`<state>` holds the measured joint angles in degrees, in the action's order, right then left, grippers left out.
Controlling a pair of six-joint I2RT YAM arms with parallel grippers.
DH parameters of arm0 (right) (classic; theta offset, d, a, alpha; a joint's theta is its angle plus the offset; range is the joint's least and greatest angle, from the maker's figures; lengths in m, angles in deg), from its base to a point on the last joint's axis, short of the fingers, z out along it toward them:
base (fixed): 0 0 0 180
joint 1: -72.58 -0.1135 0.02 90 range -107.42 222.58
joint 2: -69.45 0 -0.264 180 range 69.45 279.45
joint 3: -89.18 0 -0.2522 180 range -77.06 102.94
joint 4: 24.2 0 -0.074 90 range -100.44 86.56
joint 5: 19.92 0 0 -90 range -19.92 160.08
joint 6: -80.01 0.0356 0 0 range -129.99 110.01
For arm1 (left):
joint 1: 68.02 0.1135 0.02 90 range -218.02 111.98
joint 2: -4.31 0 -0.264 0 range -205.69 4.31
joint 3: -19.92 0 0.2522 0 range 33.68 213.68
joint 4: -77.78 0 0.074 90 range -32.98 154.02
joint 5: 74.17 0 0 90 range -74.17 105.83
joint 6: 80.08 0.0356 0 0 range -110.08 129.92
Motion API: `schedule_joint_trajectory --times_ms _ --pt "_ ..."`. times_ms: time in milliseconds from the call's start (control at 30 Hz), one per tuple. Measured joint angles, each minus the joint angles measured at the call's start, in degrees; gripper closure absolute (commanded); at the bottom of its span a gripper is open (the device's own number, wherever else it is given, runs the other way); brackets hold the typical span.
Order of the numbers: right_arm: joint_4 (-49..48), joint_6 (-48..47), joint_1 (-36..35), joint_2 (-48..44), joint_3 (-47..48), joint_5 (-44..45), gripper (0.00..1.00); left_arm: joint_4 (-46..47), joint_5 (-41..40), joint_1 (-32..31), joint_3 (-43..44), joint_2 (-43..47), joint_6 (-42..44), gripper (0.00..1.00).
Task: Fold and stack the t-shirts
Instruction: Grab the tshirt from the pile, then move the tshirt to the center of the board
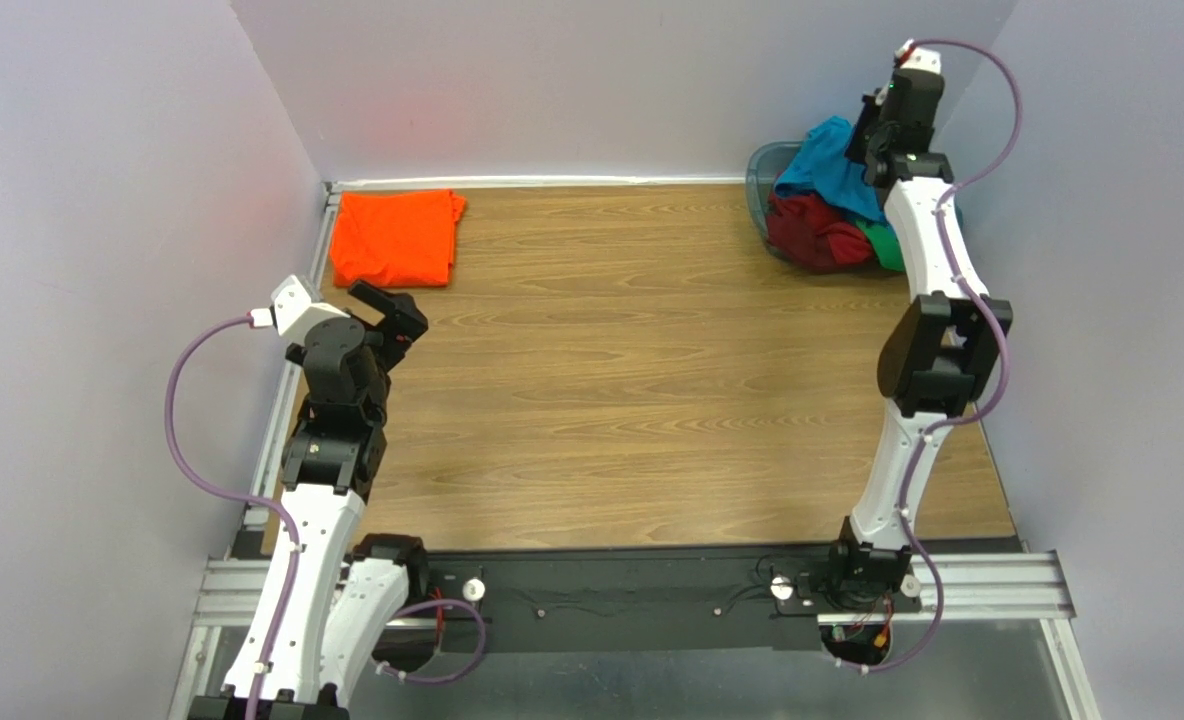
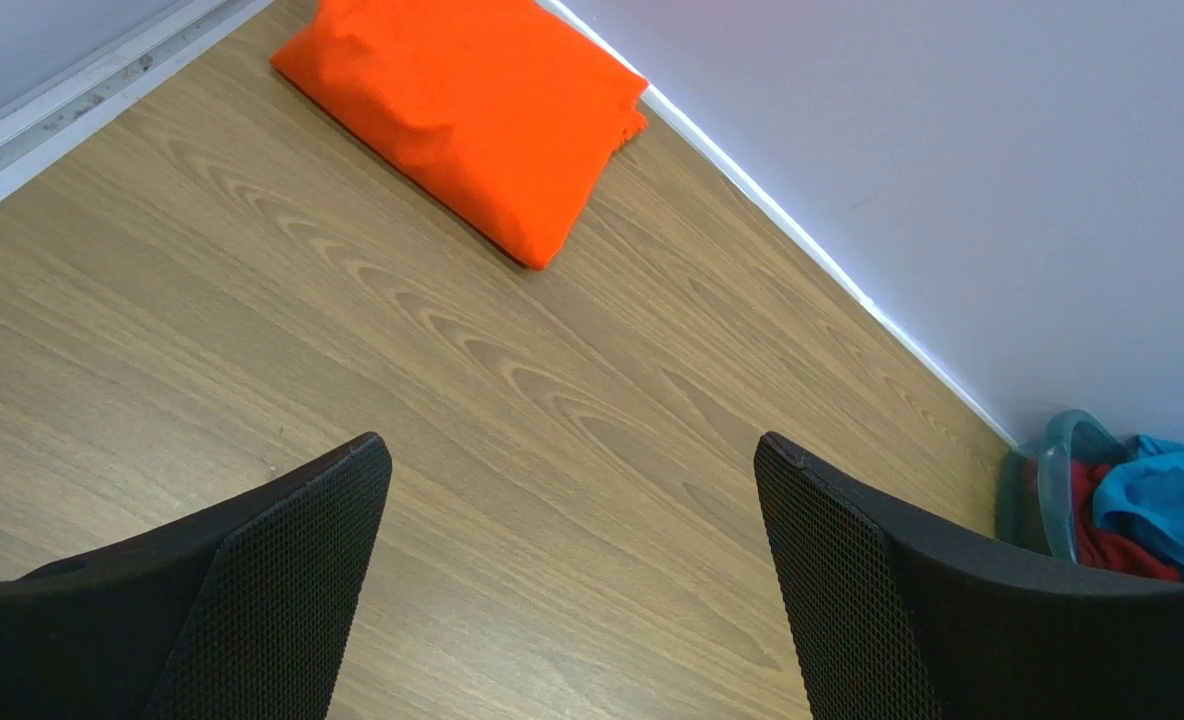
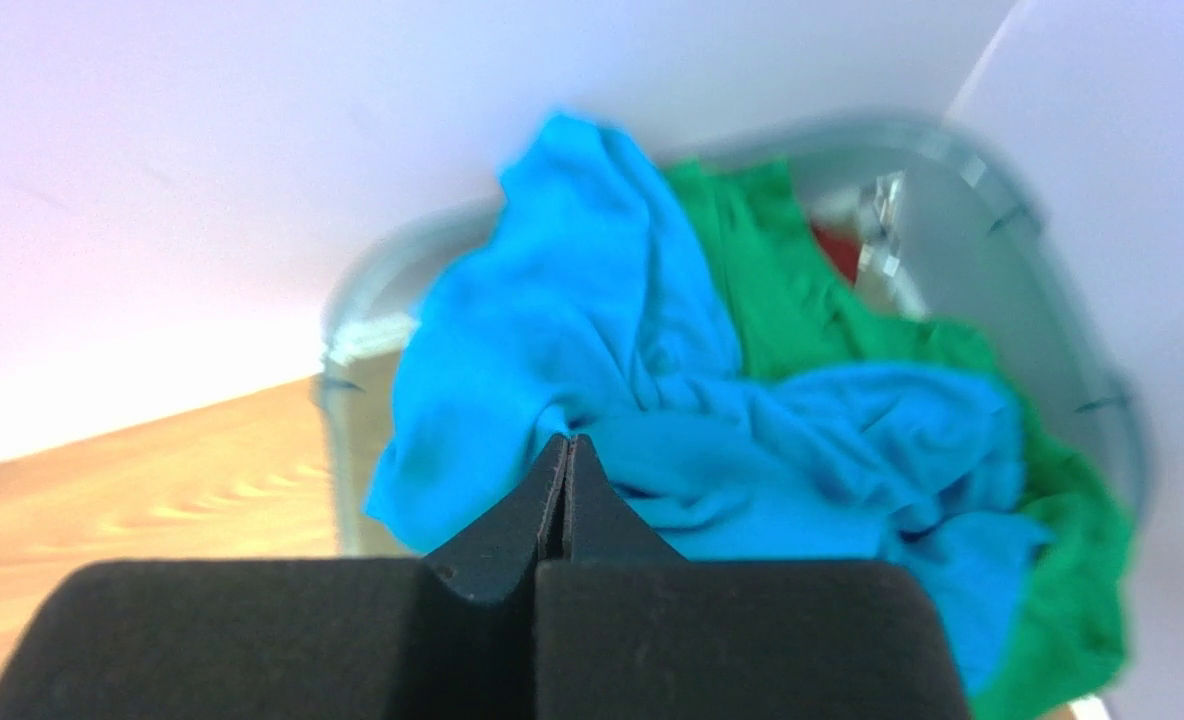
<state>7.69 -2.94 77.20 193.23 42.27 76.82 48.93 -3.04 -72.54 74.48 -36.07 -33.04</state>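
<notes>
A folded bright orange t-shirt (image 1: pixel 397 237) lies at the table's far left corner; it also shows in the left wrist view (image 2: pixel 471 113). My left gripper (image 1: pixel 397 318) (image 2: pixel 568 446) is open and empty, hovering over bare wood in front of it. A teal-blue t-shirt (image 1: pixel 831 168) (image 3: pixel 583 300), a dark red t-shirt (image 1: pixel 812 233) and a green t-shirt (image 1: pixel 887 248) (image 3: pixel 794 293) lie crumpled in the tub at the far right. My right gripper (image 1: pixel 864 150) (image 3: pixel 564 440) is shut, its tips pinching a fold of the teal-blue shirt.
The grey-blue plastic tub (image 1: pixel 764 165) (image 3: pixel 1011 225) stands in the far right corner against the walls. White walls enclose the wooden table (image 1: pixel 628 390) on the left, back and right. The arm bases sit on a black rail at the near edge.
</notes>
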Motion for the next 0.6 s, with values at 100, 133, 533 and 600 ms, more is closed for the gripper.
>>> schedule_joint_trajectory --times_ms 100,133,533,600 --pt "-0.07 0.09 0.0 -4.98 0.04 -0.87 0.99 0.0 0.02 0.0 0.0 0.44 0.02 0.01" --pt "-0.07 0.22 0.0 -6.21 0.11 -1.09 0.99 -0.02 0.02 0.0 0.0 0.61 0.02 0.01" --pt "-0.48 5.64 0.0 -14.05 14.4 -11.8 0.99 -0.02 -0.02 0.0 0.0 1.11 0.0 0.01" --pt "-0.61 8.02 -0.02 -14.82 17.51 -15.5 0.99 -0.02 -0.02 0.0 0.0 1.18 0.0 0.01"
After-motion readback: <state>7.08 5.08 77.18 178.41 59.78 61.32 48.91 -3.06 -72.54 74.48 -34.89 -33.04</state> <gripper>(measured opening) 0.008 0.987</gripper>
